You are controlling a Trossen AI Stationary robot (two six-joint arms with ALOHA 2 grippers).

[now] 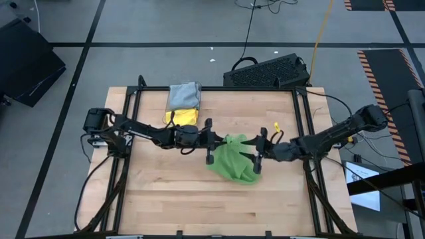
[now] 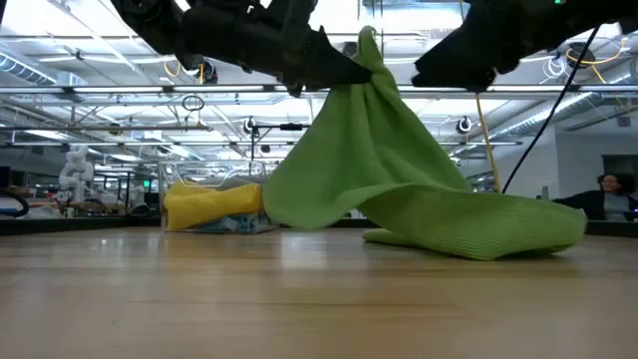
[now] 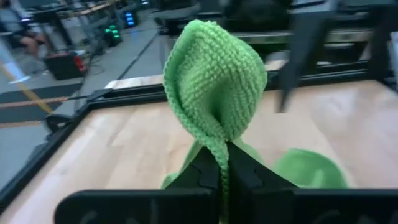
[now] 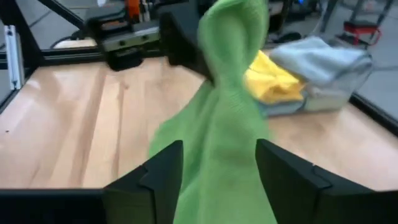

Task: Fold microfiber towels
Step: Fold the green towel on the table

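A bright green microfiber towel [image 1: 232,159] is in the middle of the table, its top raised and its lower part [image 2: 478,224] lying on the wood. My left gripper [image 3: 224,169] comes from the table's left and is shut on the raised part. My right gripper [image 4: 221,171] reaches in from the right and stands open, with the hanging towel [image 4: 230,106] just past its fingertips. A grey towel [image 1: 184,95] and a yellow towel [image 1: 182,117] lie piled at the far left. My left gripper pinches a bunched fold of the green towel [image 3: 222,146] between its two fingers, coming nearly level from the table's left. A loop of cloth [image 3: 214,74] stands up past the fingertips. The rest hangs slack below, its lower part on the table. My right gripper is open just short of the hanging cloth; its fingers do not touch it.
The pile of grey and yellow towels [image 2: 211,204] rests at the far left, with clear plastic under it. A black frame [image 1: 302,133] runs along the table's edges. Bare wood [image 1: 199,206] lies toward the near edge. A black keyboard-like thing [image 1: 265,72] is beyond the far edge.
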